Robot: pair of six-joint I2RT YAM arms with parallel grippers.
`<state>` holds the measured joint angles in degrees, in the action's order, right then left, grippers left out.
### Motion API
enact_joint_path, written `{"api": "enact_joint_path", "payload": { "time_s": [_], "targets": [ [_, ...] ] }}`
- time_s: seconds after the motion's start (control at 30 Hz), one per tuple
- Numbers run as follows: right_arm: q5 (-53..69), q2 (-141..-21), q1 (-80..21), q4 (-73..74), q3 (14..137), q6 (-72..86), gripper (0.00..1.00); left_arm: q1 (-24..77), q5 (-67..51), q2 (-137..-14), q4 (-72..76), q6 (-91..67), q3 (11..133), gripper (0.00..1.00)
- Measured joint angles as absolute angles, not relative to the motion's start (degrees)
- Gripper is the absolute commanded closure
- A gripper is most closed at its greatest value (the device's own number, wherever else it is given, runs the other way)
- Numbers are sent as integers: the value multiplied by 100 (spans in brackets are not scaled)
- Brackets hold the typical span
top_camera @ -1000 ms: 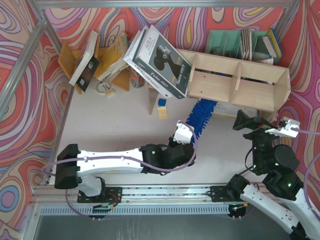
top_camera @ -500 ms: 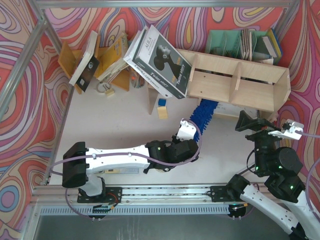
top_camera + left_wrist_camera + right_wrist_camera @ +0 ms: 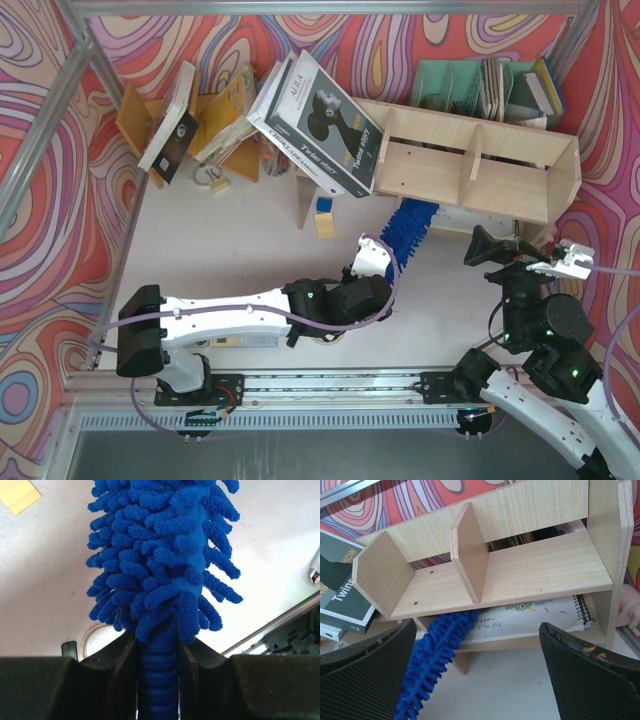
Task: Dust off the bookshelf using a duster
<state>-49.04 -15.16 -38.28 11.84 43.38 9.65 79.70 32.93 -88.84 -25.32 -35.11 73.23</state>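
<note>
The pale plywood bookshelf (image 3: 470,165) stands at the back right, with upright dividers and a lower tier; it fills the right wrist view (image 3: 520,575). The bright blue fluffy duster (image 3: 405,228) runs from my left gripper (image 3: 378,262) up under the shelf's upper board, its tip lying in the lower tier (image 3: 455,627). My left gripper (image 3: 159,655) is shut on the duster's dark blue ribbed handle (image 3: 159,680). My right gripper (image 3: 497,250) is open and empty, held in front of the shelf, its black fingers (image 3: 590,670) wide apart.
A large black-and-white book (image 3: 320,125) leans against the shelf's left end. A spiral notebook (image 3: 540,617) lies in the lower tier. A green slotted organizer (image 3: 480,88) with books stands behind the shelf. An orange-yellow book rack (image 3: 215,125) stands at the back left. Patterned walls surround the table.
My left gripper has shifted slightly, first right and forward, then a little back left, moving the duster under the shelf. The right gripper has barely moved.
</note>
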Motion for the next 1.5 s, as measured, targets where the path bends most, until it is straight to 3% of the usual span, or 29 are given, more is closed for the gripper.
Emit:
{"api": "enact_joint_path", "payload": {
  "time_s": [0.53, 1.0, 1.5],
  "targets": [
    [-4901, -1452, -3828, 1142, 4265, 880, 1, 8256, 2919, -9120, -2582, -2757, 7601, 100],
    [-4810, -1549, -3828, 1022, 4390, 790, 1, 8383, 2803, -8095, -2320, -2329, 6827, 100],
    [-4797, -1852, -3828, 694, 4390, 572, 1, 8593, 2567, -6248, -4178, -2958, 6407, 100]
  ]
}}
